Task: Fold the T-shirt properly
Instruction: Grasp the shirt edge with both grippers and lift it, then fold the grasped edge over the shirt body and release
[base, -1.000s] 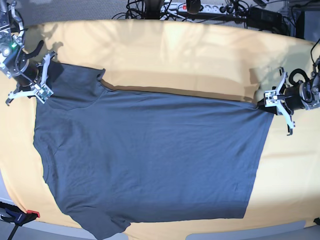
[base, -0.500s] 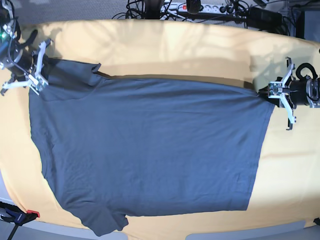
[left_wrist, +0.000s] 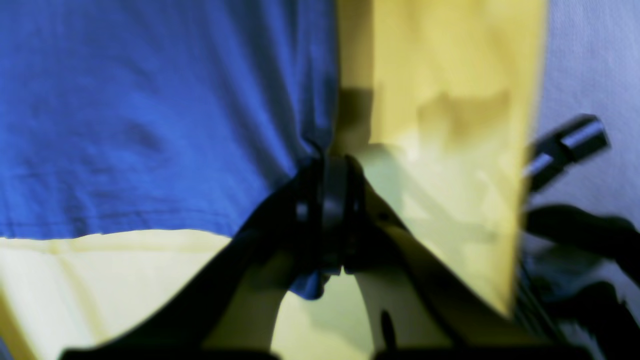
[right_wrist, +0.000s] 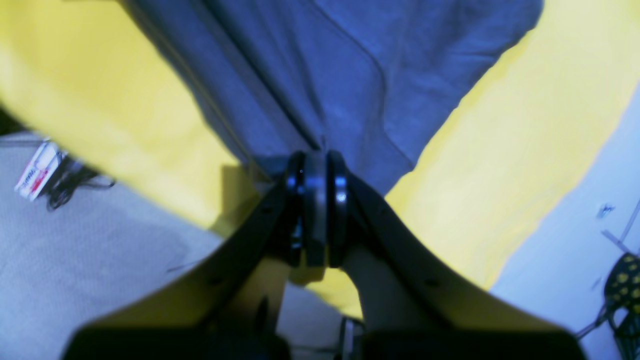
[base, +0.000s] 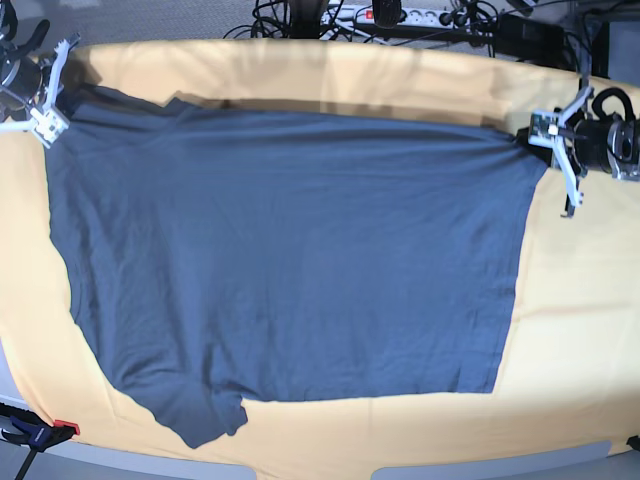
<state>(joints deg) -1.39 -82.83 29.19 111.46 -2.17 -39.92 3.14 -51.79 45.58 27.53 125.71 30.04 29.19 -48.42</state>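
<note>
The dark blue-grey T-shirt (base: 290, 250) is held up by its far edge, stretched between my grippers over the yellow-orange cloth (base: 580, 330). On the right side of the base view my left gripper (base: 537, 135) is shut on the shirt's far hem corner. The left wrist view shows its jaws (left_wrist: 327, 200) pinching the blue fabric (left_wrist: 150, 115). Over at the far left edge, my right gripper (base: 50, 112) is shut on the shoulder and sleeve end. Its pads (right_wrist: 316, 200) clamp the shirt (right_wrist: 340, 75) in the right wrist view. A sleeve (base: 205, 415) lies at the front left.
Cables and a power strip (base: 400, 15) run along the back behind the table. A red-tipped clamp (base: 40, 432) sits at the front left corner. Grey floor (right_wrist: 100, 260) shows beyond the cloth's edge in the right wrist view.
Both grippers have pulled the shirt's far edge toward the back of the table. The shirt is now held farther back and stretched flatter, and the right gripper has shifted further left.
</note>
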